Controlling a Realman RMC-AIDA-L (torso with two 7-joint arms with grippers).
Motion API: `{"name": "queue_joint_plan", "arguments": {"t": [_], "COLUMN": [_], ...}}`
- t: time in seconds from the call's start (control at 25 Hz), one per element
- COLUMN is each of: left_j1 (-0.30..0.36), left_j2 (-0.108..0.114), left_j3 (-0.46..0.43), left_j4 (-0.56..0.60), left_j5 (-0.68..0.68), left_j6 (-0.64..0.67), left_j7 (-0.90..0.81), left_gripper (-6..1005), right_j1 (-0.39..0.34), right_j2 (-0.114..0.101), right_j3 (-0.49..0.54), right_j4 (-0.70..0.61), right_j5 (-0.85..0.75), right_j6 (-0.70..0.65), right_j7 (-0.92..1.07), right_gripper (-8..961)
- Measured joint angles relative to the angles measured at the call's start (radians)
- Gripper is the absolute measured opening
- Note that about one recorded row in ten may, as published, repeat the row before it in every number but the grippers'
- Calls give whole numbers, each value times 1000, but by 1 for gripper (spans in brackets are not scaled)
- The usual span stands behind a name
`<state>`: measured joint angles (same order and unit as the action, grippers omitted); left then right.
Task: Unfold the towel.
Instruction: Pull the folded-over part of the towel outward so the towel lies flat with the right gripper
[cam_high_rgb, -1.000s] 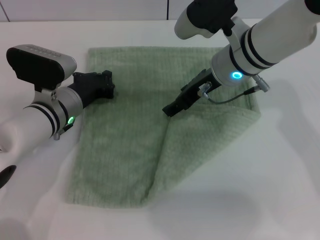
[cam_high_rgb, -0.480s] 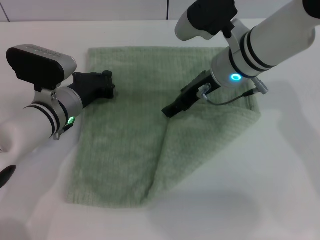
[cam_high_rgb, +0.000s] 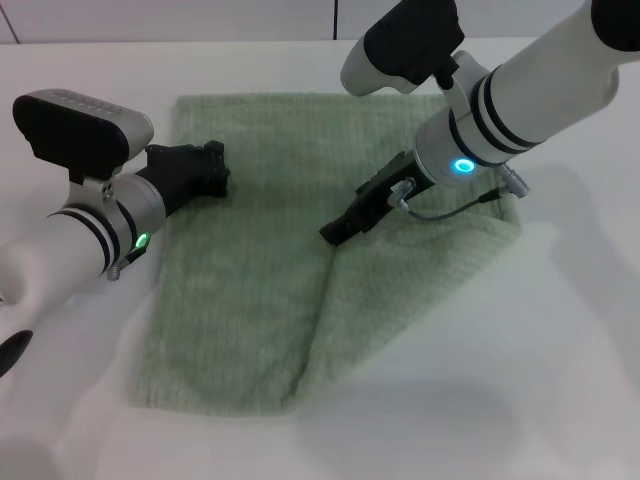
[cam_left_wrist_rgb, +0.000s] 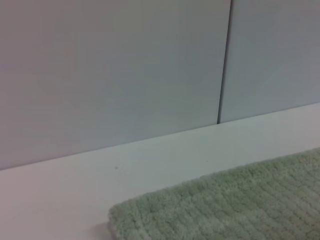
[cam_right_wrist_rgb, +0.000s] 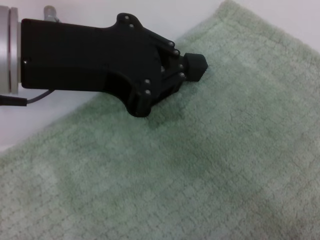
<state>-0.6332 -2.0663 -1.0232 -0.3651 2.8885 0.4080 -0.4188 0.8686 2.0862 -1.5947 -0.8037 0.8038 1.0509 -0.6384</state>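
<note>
The pale green towel (cam_high_rgb: 245, 290) lies on the white table, with its right part folded over as a flap whose edge runs from the middle down to the near edge. My right gripper (cam_high_rgb: 332, 233) is at the flap's upper corner in the middle of the towel, shut on the cloth there. My left gripper (cam_high_rgb: 215, 172) rests on the towel near its far left edge, fingers together. The right wrist view shows that left gripper (cam_right_wrist_rgb: 196, 65) from the side, shut, tip down on the towel (cam_right_wrist_rgb: 200, 165). The left wrist view shows only a towel corner (cam_left_wrist_rgb: 240, 205).
The white table (cam_high_rgb: 520, 380) surrounds the towel, with bare surface to the right and near side. A grey wall (cam_left_wrist_rgb: 125, 65) stands behind the table's far edge. No other objects are in view.
My right gripper has moved slightly left and toward me, with the flap's corner staying at its tip. The left arm has not moved.
</note>
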Motion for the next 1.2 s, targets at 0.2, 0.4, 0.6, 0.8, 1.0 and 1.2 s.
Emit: {"name": "queue_joint_plan", "arguments": {"t": [0.2, 0.4, 0.6, 0.8, 1.0, 1.2], "left_j1": [1, 1, 3, 3, 3, 3], "left_j2": [0, 0, 0, 1, 2, 2], "left_j3": [0, 0, 0, 0, 0, 0], "left_j4": [0, 0, -8, -8, -8, -8], "left_j5": [0, 0, 0, 0, 0, 0], "left_j6": [0, 0, 0, 0, 0, -2], "left_j7": [0, 0, 0, 0, 0, 0], "left_gripper": [-2, -2, -2, -2, -2, -2], "right_j1": [6, 31, 34, 34, 28, 27], "right_j2": [0, 0, -1, -1, -4, -6], "right_j3": [-1, -1, -1, -1, -1, -1], "right_j4": [5, 48, 52, 50, 35, 20], "right_j5": [-2, 0, -1, -3, -6, -13], "right_j6": [1, 4, 4, 4, 13, 27], "right_j7": [7, 9, 10, 10, 9, 3], "right_gripper": [816, 764, 632, 421, 242, 138]}}
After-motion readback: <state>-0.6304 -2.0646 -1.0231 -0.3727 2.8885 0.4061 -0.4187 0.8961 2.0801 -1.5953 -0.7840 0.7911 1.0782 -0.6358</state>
